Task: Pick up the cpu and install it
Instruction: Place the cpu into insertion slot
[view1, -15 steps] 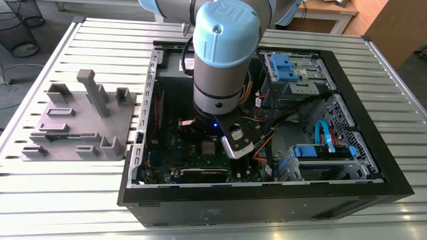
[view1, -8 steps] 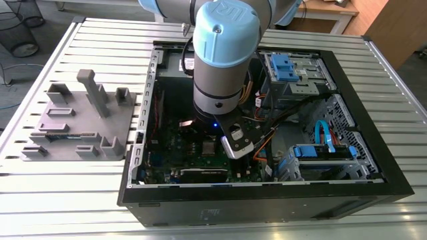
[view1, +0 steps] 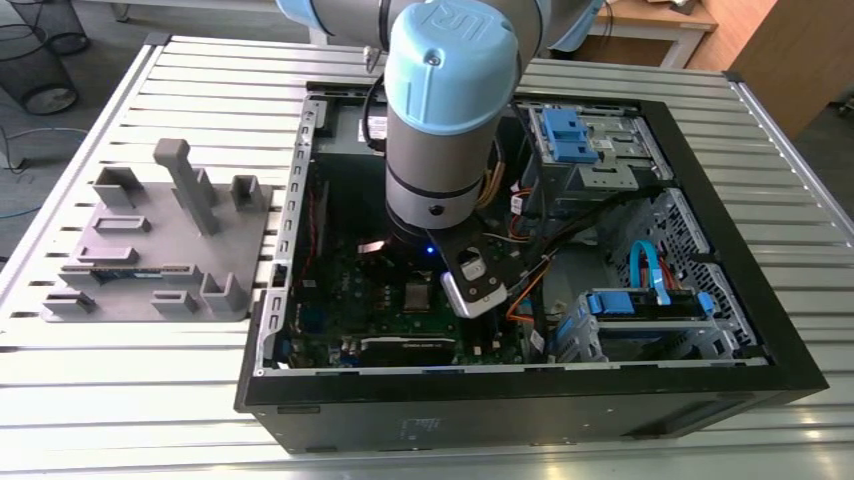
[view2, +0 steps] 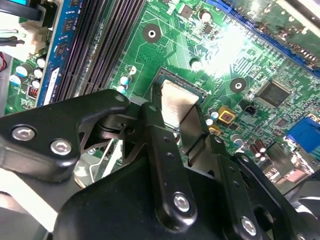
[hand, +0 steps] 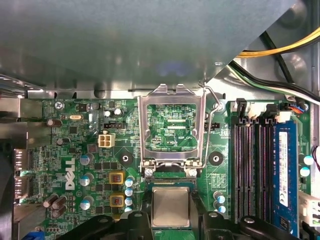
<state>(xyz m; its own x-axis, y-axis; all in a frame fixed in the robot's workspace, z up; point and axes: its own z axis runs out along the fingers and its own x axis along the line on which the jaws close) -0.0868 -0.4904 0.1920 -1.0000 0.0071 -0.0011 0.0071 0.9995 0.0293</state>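
gripper (hand: 171, 222) clamped on cpu (hand: 171, 206), fingers (hand: 146, 220) on two opposite sides | I see cpu at the motherboard (hand: 75, 150) socket, just beside the raised metal frame (hand: 172, 95) | memory slots (hand: 250, 165) near

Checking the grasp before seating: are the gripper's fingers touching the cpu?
Touching. In the second wrist view the gripper clamps the cpu, its fingers flush against two opposite edges, no gap.

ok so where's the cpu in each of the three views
exterior view: small square silver-topped cpu, likely the pale patch on the green motherboard.
second wrist view: cpu near the black memory slots.
first wrist view: cpu beside the open silver socket frame.
shared landmark: the motherboard; memory slots in both wrist views.
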